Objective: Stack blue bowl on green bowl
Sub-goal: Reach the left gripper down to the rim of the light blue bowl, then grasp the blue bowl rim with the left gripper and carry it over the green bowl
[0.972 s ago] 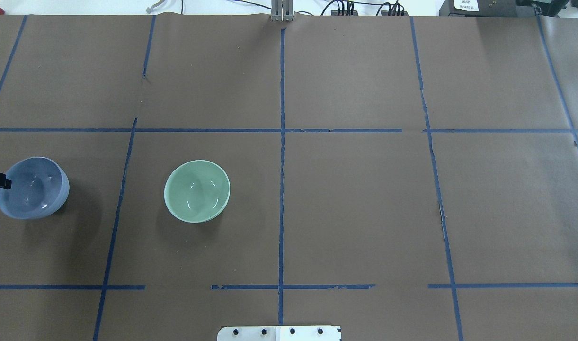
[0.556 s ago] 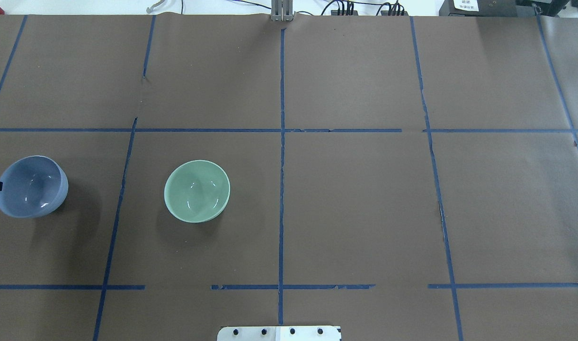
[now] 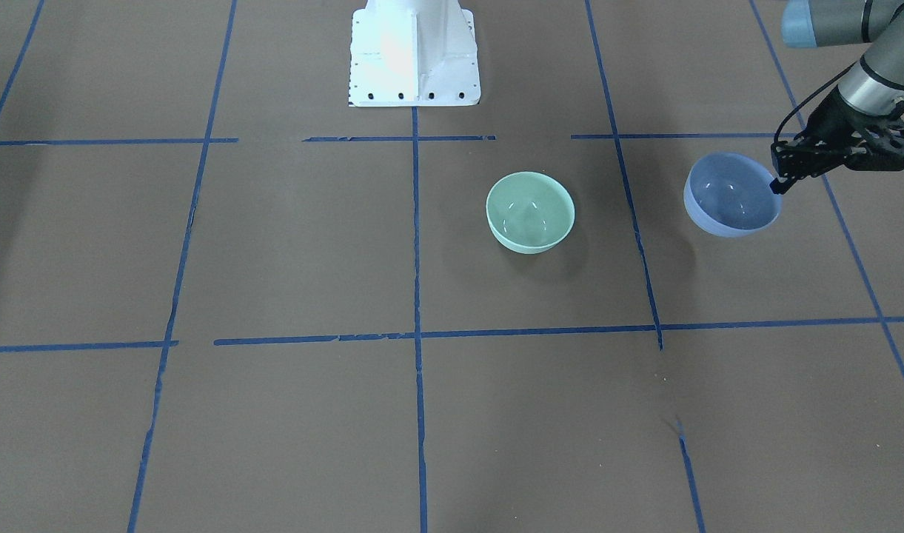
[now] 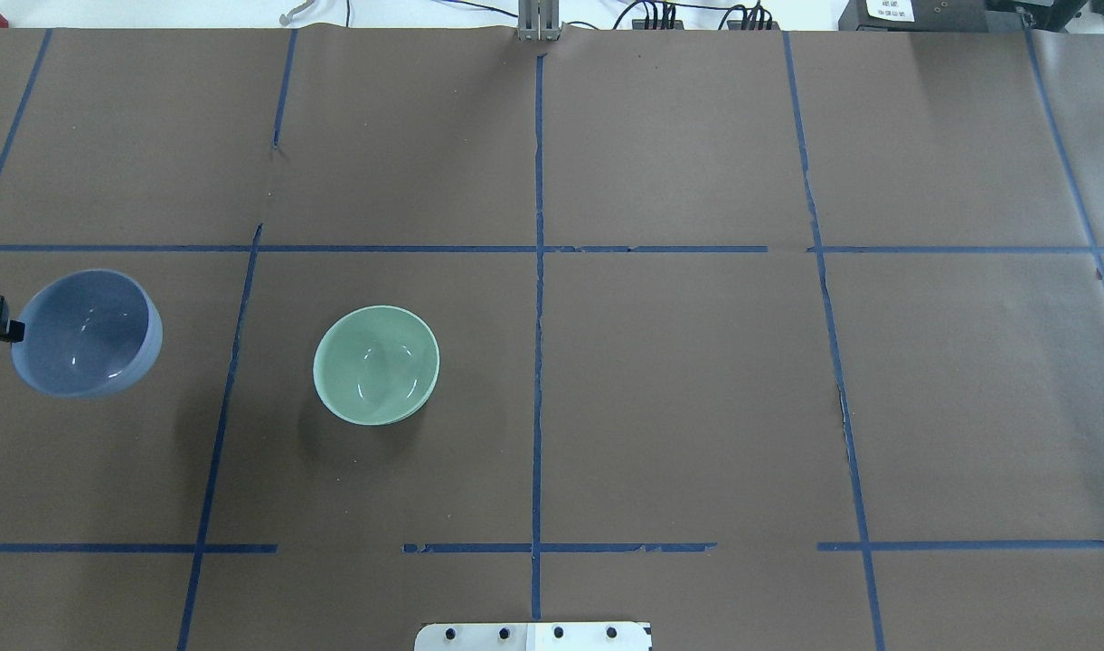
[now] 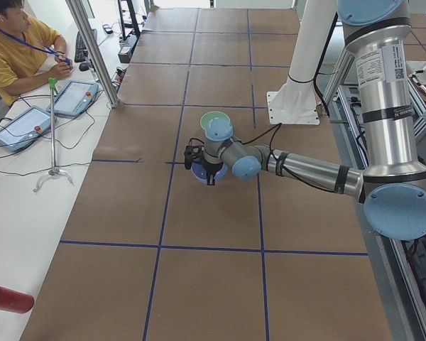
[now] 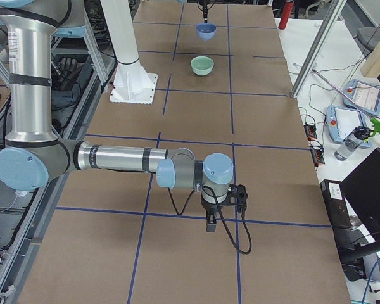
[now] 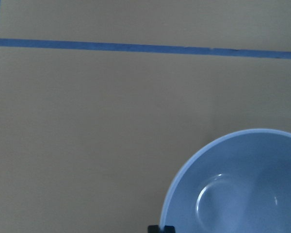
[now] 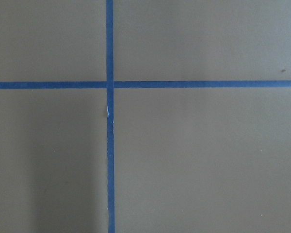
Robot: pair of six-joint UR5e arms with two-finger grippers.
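The blue bowl [image 3: 729, 196] hangs tilted above the table, clear of its shadow. My left gripper [image 3: 777, 182] is shut on its rim at the side away from the green bowl. The bowl [image 4: 86, 333] and gripper [image 4: 9, 329] show at the left edge of the overhead view. In the left wrist view the bowl [image 7: 242, 189] fills the lower right. The green bowl [image 3: 530, 211] stands upright and empty on the table, also in the overhead view [image 4: 376, 363], about two bowl widths from the blue one. My right gripper [image 6: 210, 223] points down over the table far from both bowls; I cannot tell whether it is open or shut.
The table is brown paper [image 4: 678, 389] with a grid of blue tape lines [image 4: 538, 271]. The robot's white base plate [image 3: 414, 52] is at the table's near edge. An operator [image 5: 14, 50] sits beyond the far edge with tablets [image 5: 71, 98].
The blue bowl has risen off the table in my left gripper and shifted a little toward the green bowl. The green bowl has not moved.
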